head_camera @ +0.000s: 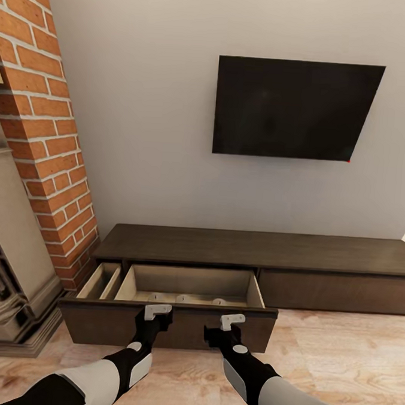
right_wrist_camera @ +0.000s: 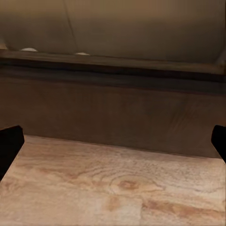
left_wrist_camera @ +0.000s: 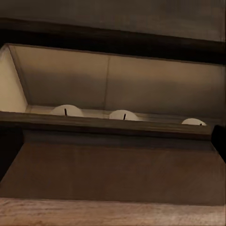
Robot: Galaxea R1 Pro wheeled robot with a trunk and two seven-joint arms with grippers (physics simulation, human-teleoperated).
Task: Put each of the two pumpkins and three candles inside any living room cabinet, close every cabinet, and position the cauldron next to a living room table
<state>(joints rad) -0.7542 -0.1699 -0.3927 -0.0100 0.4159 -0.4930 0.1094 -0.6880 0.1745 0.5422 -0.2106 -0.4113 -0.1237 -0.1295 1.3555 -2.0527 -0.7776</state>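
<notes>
Three candles (head_camera: 183,298) sit in the open cabinet (head_camera: 171,326) drawer; left claw (head_camera: 157,311) and right claw (head_camera: 232,319) front it, released, likely to push shut

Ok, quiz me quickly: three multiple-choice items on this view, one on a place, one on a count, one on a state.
1. Where are the candles?
A. On top of the cabinet
B. Inside the open drawer
C. On the floor

2. How many candles show in the drawer?
A. One
B. Five
C. Three

3. What state is the cabinet in?
A. Left drawer pulled out, right front shut
B. All fronts shut
C. Right drawer pulled out, left shut

Answers:
1 B, their pale tops sit in a row along the drawer's front wall.
2 C, three tops show in the head view and three in the left wrist view.
3 A, the pale interior shows on the left, while the right front lies flush.
</notes>
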